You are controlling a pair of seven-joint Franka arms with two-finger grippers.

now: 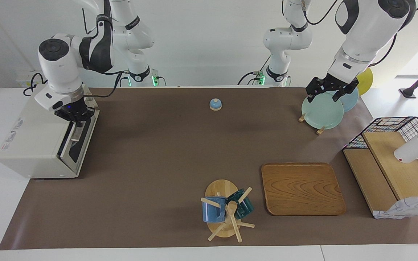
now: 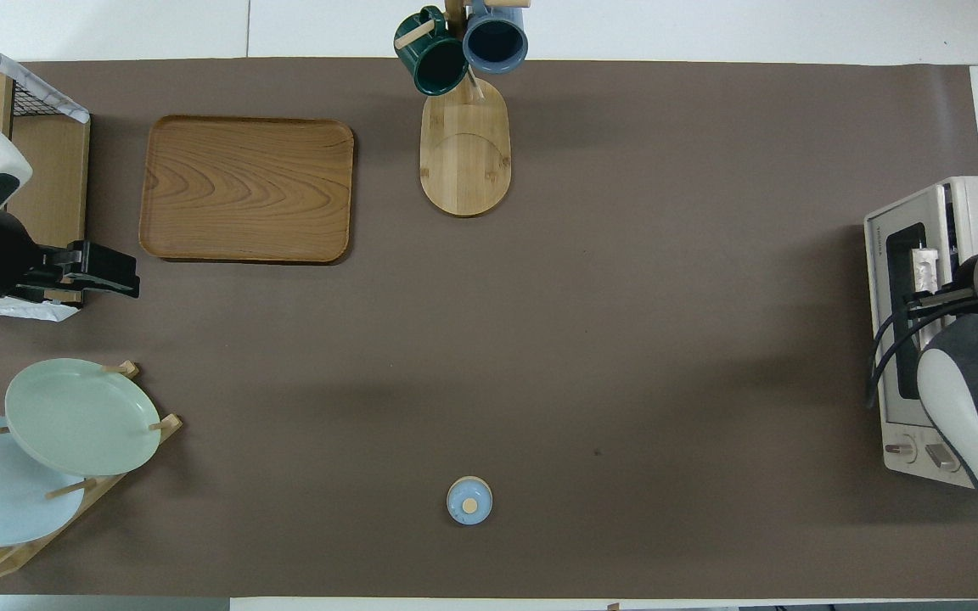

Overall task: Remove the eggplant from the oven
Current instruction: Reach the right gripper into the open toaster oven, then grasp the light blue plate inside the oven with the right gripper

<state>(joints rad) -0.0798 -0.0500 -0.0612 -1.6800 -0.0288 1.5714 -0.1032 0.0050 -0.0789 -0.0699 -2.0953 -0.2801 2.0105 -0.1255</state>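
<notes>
Facing view: high, across table, toward robots. Overhead view: steeply down from robots' end. Shared: wooden tray (image 1: 302,188) (image 2: 246,188).

One oven (image 1: 38,145), three plates (image 1: 321,111), two mugs (image 1: 213,209), one tray (image 1: 302,189), one bell (image 1: 215,104).

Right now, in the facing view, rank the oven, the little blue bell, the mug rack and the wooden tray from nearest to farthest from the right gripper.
1. The oven, directly under the right gripper, at the right arm's end.
2. The bell, mid-table, close to the robots.
3. The mug rack, mid-table, far from the robots.
4. The wooden tray, toward the left arm's end.
</notes>
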